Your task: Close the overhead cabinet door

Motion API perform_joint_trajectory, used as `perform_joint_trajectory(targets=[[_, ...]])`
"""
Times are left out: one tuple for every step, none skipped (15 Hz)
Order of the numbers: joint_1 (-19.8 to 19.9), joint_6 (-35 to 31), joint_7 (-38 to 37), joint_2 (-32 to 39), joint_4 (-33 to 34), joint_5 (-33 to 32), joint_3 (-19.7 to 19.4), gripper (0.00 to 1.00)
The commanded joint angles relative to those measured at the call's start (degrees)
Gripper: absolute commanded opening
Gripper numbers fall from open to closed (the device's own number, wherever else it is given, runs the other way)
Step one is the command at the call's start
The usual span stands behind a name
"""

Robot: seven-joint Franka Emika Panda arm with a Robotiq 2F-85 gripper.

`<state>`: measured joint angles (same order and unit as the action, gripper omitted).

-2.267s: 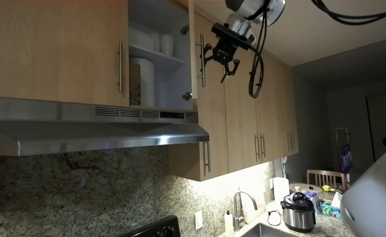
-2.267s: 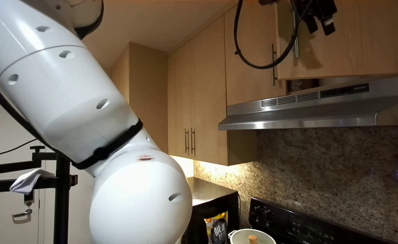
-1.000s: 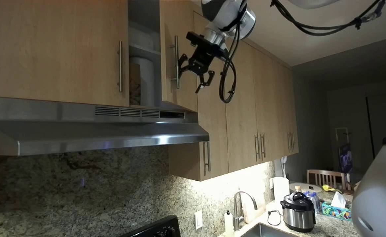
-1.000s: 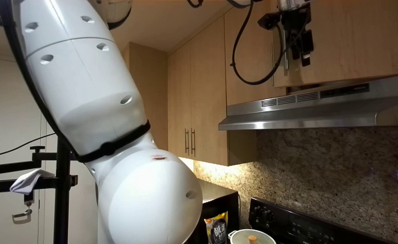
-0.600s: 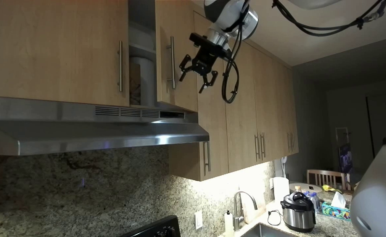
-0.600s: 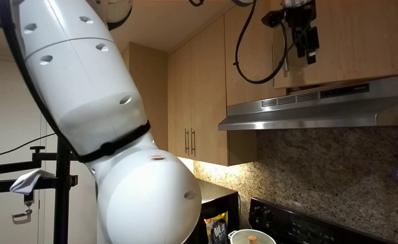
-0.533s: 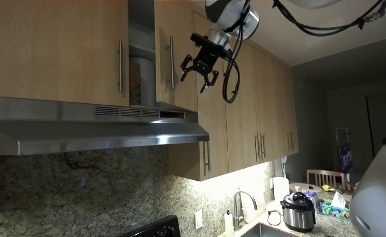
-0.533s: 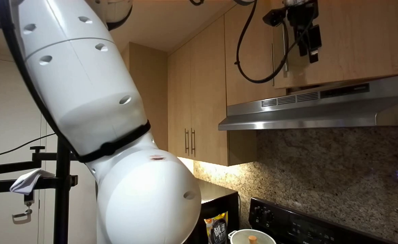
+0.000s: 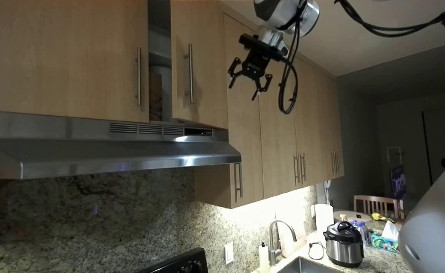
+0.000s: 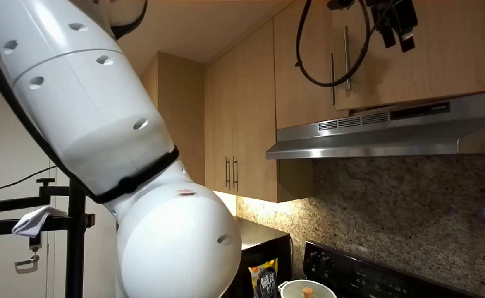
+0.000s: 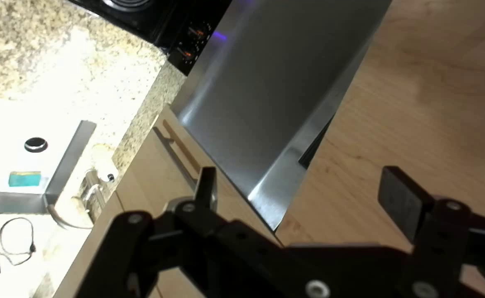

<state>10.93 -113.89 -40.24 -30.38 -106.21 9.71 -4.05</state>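
A: What do you have to start from?

B: Your overhead cabinet door [image 9: 204,62] is ajar, upper middle of an exterior view, a dark gap between it and the twin door [image 9: 66,57] to its left. Your hand [image 9: 242,93] hangs right of the bar handle [image 9: 191,74], apparently clear of the wood; in the wrist view its fingers [image 11: 400,205] stand wide apart, gripping nothing.

A: How do you make the push well?

B: Judgement: you draw the fingers together for one blunt contact, then press the outer face near its free edge, where leverage is best. You stay off the bar handle; it could snag a fingertip. You follow the arc toward the twin door, square to the panel so you don't skid, easing off as it comes flush.

A: And which way does it point?

B: Free edge left in both exterior views; right edge beside the tall neighbour door [image 9: 245,148]. The outer face looks turned toward the hand's side. Handle's long axis: upright, parallel to the free edge. You cannot read the panel's full length; its top runs out of frame.
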Motion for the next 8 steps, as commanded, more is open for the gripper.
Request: perform_joint_trajectory(targets=[[2.4,0.5,4.5,-5.2,-4.4,-5.7,0.2,1.00],[2.7,1.0,6.2,-6.4,-5.6,-7.2,0.2,1.00],[2.9,1.6,7.8,-7.6,-6.8,-8.4,0.2,1.00],[3.1,2.0,9.2,-8.7,-8.0,-9.4,0.4,1.00],[3.2,2.3,10.2,-9.7,-9.1,-10.2,0.5,1.00],[3.6,2.1,10.6,-10.6,-9.9,-10.8,0.6,1.00],[4.4,1.6,10.1,-11.2,-10.5,-11.3,0.9,1.00],[3.6,2.2,8.9,-8.6,-7.6,-9.2,0.5,1.00]])
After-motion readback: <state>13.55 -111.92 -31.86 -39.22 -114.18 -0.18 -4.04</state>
